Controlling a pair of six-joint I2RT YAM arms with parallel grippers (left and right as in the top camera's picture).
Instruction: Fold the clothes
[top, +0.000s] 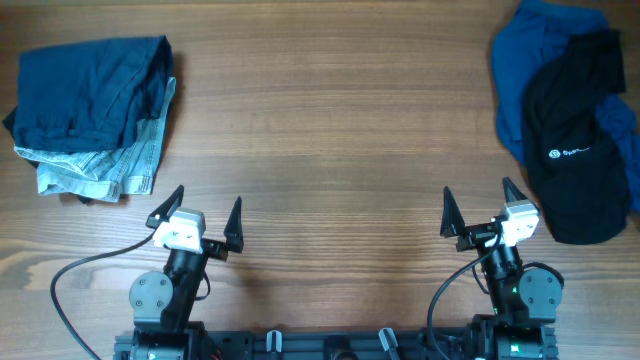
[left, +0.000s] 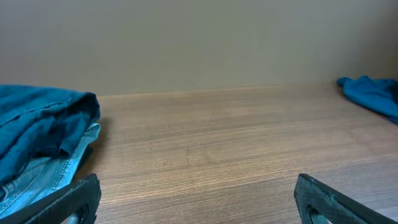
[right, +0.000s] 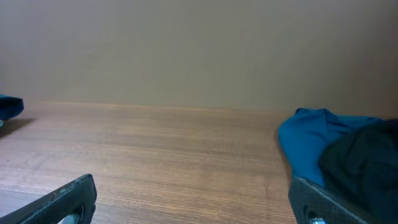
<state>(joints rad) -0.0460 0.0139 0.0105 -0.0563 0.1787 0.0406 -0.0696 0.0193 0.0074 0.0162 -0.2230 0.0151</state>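
A folded stack of denim clothes (top: 92, 115), dark blue on top of light jeans, lies at the far left; it also shows in the left wrist view (left: 40, 143). A loose heap at the far right holds a blue garment (top: 535, 60) and a black garment with a white logo (top: 575, 140); both show in the right wrist view (right: 339, 155). My left gripper (top: 194, 212) is open and empty near the front edge, below the stack. My right gripper (top: 482, 208) is open and empty, just left of the black garment.
The wooden table (top: 330, 130) stretches between the two piles. Black cables (top: 70, 280) loop from the grippers back toward the arms.
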